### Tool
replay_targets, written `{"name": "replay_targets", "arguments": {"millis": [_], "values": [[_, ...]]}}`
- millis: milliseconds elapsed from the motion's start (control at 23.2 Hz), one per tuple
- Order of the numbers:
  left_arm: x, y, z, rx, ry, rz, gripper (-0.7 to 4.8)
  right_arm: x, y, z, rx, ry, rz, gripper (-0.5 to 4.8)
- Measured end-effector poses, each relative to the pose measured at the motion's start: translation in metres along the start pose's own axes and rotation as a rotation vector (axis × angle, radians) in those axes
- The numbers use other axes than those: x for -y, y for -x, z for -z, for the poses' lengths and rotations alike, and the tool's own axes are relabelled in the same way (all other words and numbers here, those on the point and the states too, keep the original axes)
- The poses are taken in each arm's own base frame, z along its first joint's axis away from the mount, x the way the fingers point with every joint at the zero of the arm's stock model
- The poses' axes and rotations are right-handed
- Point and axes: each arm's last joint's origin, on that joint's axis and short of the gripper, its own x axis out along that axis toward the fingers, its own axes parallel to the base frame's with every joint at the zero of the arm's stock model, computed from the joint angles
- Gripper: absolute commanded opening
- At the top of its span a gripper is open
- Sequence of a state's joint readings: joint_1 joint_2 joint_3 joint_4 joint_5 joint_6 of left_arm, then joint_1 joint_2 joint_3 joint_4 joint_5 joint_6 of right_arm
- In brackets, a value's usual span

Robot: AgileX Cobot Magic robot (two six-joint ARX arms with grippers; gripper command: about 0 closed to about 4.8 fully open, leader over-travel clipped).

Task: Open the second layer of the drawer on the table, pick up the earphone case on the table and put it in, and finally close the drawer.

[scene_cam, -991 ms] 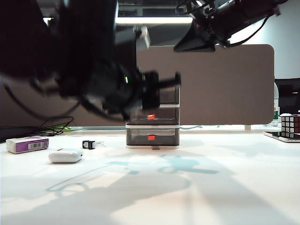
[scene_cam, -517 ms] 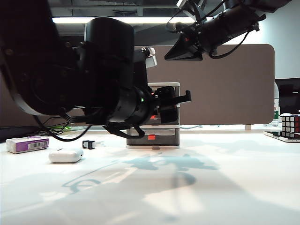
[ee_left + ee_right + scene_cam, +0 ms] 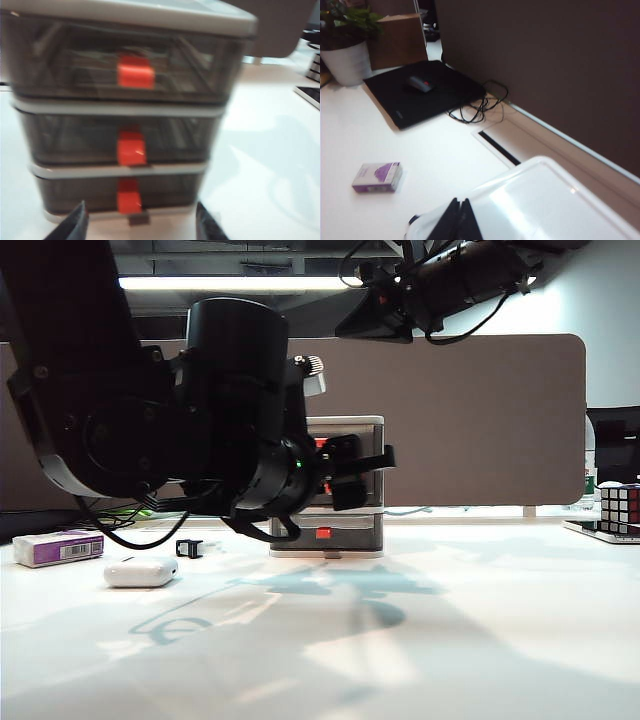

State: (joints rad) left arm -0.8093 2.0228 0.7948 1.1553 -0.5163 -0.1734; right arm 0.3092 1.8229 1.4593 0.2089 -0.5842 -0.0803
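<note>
Second layer of the drawer [image 3: 120, 137]: the middle of three smoky drawers in the white-framed drawer [image 3: 340, 490] unit, which stands toward the far edge of the table [image 3: 480, 640], about mid-width. All three fronts sit flush, so I judge it not yet pulled open.
Handle: a small red tab [image 3: 131, 151] at the centre of the middle front, with like tabs directly above and below it.
Left gripper [image 3: 140, 227]: fingers about half open and empty, facing the drawer front head-on; in its wrist view the tips sit low, beside the bottom drawer's tab.
Key relation: the middle tab lies straight ahead of the left gripper and a little higher than the gap between its tips, its width running level across the front; the jaws likely need to rise before closing on it.
Nearer arm: the left one, right at the drawer front in the exterior view.
Right gripper [image 3: 459, 220]: fingertips pressed together, holding nothing, raised high over the drawer unit's white top.
Earphone case [image 3: 140, 571]: lies flat on the table near its left edge, well apart from the drawer, long axis parallel to the table's front edge.
Neighbours: a white-and-purple box [image 3: 58, 547] behind the case, a small black clip [image 3: 189, 548] between case and drawer.
</note>
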Motion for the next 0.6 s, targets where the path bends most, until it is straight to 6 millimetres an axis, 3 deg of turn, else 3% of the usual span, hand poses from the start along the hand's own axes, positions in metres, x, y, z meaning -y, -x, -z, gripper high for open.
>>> {"name": "replay_targets", "arguments": {"millis": [215,388,603], "values": [[0.003,-0.008,-0.011,0.044,0.025,0.003,2.66,0.015,-0.025,0.013,-0.055,-0.038,-0.020,-0.05],[0.007,-0.015,-0.017,0.046,0.026,0.000,2.66,0.019,-0.031,0.022,-0.074,-0.051,-0.024,-0.05],[0.009,-0.025,-0.001,0.008,0.005,-0.006,2.66,0.018,-0.049,0.024,-0.070,-0.046,-0.050,-0.05]]}}
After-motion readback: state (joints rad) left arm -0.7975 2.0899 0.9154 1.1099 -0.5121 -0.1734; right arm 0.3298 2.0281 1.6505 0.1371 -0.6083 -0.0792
